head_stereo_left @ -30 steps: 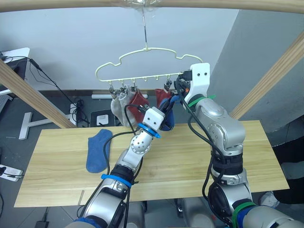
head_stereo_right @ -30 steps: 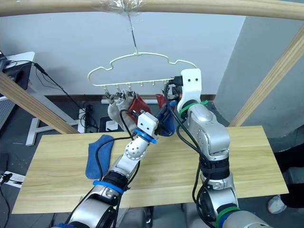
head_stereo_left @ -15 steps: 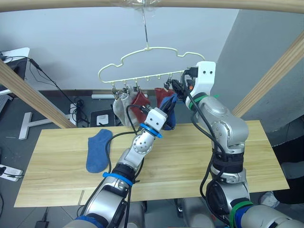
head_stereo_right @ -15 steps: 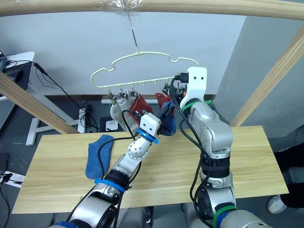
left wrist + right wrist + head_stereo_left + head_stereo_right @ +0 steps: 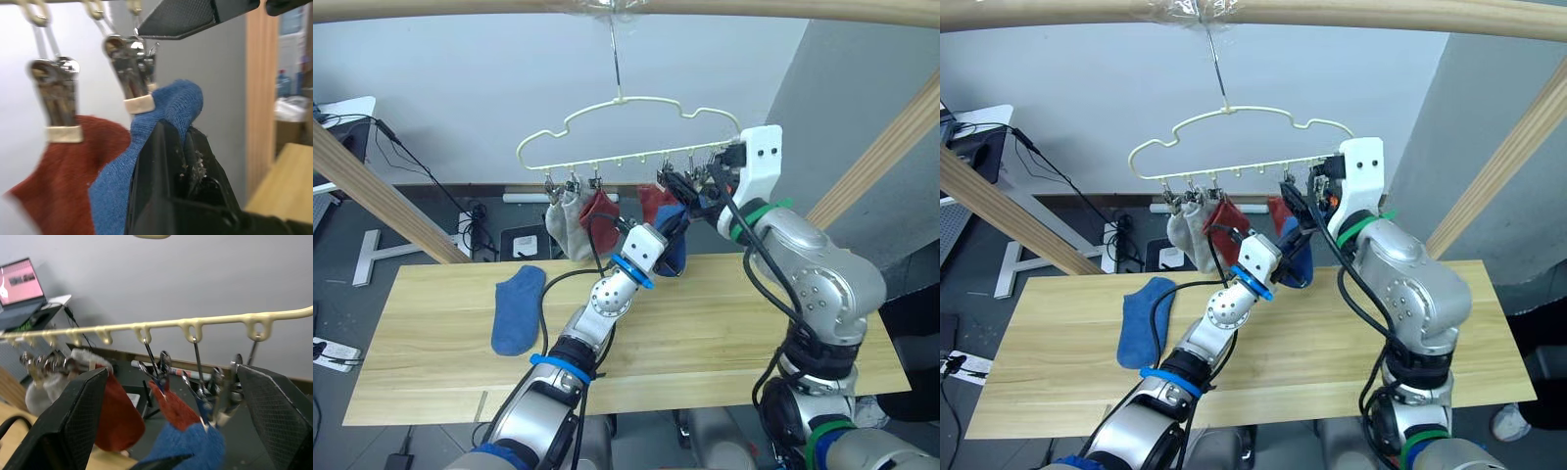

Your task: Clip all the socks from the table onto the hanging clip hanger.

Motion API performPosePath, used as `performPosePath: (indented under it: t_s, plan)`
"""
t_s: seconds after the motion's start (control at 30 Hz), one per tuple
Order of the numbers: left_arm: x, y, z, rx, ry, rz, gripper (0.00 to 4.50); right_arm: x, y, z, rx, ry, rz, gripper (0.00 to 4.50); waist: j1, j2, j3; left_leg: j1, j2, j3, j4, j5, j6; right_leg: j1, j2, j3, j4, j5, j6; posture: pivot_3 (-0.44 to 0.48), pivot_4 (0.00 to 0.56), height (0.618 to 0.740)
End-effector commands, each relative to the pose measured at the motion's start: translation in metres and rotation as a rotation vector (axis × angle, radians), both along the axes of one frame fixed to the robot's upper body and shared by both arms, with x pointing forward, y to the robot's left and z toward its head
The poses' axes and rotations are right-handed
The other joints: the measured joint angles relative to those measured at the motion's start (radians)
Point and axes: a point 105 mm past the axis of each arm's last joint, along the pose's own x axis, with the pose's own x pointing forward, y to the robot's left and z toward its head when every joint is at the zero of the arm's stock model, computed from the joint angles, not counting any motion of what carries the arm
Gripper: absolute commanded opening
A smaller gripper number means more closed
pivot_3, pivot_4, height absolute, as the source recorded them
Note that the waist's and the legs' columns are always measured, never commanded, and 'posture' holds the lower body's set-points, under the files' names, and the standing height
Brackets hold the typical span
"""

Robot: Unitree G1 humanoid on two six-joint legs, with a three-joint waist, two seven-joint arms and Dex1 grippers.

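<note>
blue sock on table (image 5: 517, 310) lay flat at our 9 o'clock | clip hanger (image 5: 626, 137) at 12 carried grey and red socks | left gripper (image 5: 182, 147) pinched second blue sock (image 5: 151, 142) at a clip | right gripper (image 5: 166, 418) stood spread around the clips

No text, label, brand, number or sign is showing legibly anywhere — the laptop screen (image 5: 17, 281) in the right wrist view is glowing pink with dark marks, too blurred to read.
</note>
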Motion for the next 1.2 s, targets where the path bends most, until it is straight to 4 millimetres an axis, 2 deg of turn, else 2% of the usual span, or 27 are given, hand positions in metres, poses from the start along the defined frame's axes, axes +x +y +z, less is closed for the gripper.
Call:
performPosePath:
  t_s: [0.03,0.17,0.3,0.43,0.53,0.6,0.63,0.73,0.97,1.2]
  plan:
    - [-0.004,-0.002,0.005,-0.024,0.021,-0.043,1.52,-0.014,0.001,0.01,-0.027,-0.077,0.053,4.4,-0.001,0.0,0.0,0.0,0.0,0.0,0.0,0.0,0.0,0.0,0.0,0.0,0.0,0.0,0.0,-0.082,0.227,0.72]
    - [-0.012,-0.004,-0.001,-0.008,0.1,-0.151,2.51,-0.02,-0.006,0.007,-0.099,-0.115,0.048,4.4,-0.002,0.0,0.0,0.0,0.0,0.0,0.0,0.0,0.0,0.0,0.0,0.0,0.0,0.0,0.0,-0.079,0.224,0.72]
    - [-0.026,0.006,-0.002,0.015,0.224,-0.331,2.51,-0.018,-0.013,0.005,-0.138,-0.155,-0.025,4.4,-0.003,0.0,0.0,0.0,0.0,0.0,0.0,0.0,0.0,0.0,0.0,0.0,0.0,0.0,0.0,-0.079,0.221,0.72]
    - [-0.036,0.025,0.002,0.098,0.296,-0.441,2.51,-0.014,-0.016,0.0,-0.146,-0.161,-0.091,4.4,-0.003,0.001,-0.001,0.0,0.001,-0.001,0.0,0.001,-0.001,0.0,0.001,0.0,0.001,0.0,0.0,-0.077,0.22,0.72]
    - [-0.033,0.044,0.014,0.136,0.362,-0.473,2.55,-0.009,-0.023,-0.004,-0.12,-0.148,-0.164,3.83,-0.002,0.001,-0.001,0.0,0.0,-0.002,0.0,0.003,-0.002,0.001,0.001,0.0,0.001,0.0,0.0,-0.067,0.217,0.72]
    - [-0.03,0.054,0.024,0.151,0.388,-0.482,2.55,-0.006,-0.023,-0.006,-0.115,-0.147,-0.181,3.01,-0.002,0.001,-0.001,0.0,0.0,-0.003,0.0,0.003,-0.002,0.001,0.001,0.0,0.001,0.0,0.0,-0.063,0.219,0.72]
    - [-0.028,0.058,0.03,0.152,0.402,-0.485,2.55,-0.004,-0.024,-0.006,-0.117,-0.145,-0.193,2.79,-0.001,0.001,-0.001,0.0,0.0,-0.003,0.0,0.003,-0.002,0.001,0.001,0.0,0.002,0.0,0.0,-0.061,0.22,0.72]
    - [-0.026,0.067,0.051,0.165,0.419,-0.503,2.55,0.003,-0.026,-0.006,-0.11,-0.144,-0.226,2.79,-0.001,0.001,-0.001,0.0,-0.001,-0.003,0.0,0.004,-0.001,0.001,0.001,-0.001,0.001,0.0,0.001,-0.057,0.222,0.72]
    - [-0.032,0.075,0.083,0.211,0.485,-0.593,2.55,0.025,-0.03,-0.005,-0.114,-0.145,-0.298,2.79,-0.001,0.001,-0.001,0.0,-0.001,-0.003,0.0,0.004,-0.003,0.001,0.002,-0.001,0.001,0.0,0.001,-0.05,0.223,0.72]
    - [-0.042,0.071,0.101,0.198,0.505,-0.637,2.55,0.039,-0.029,-0.005,-0.108,-0.153,-0.319,2.79,-0.001,0.001,-0.001,0.0,-0.001,-0.002,0.0,0.005,-0.004,0.0,0.001,0.0,0.0,0.0,0.001,-0.044,0.223,0.72]
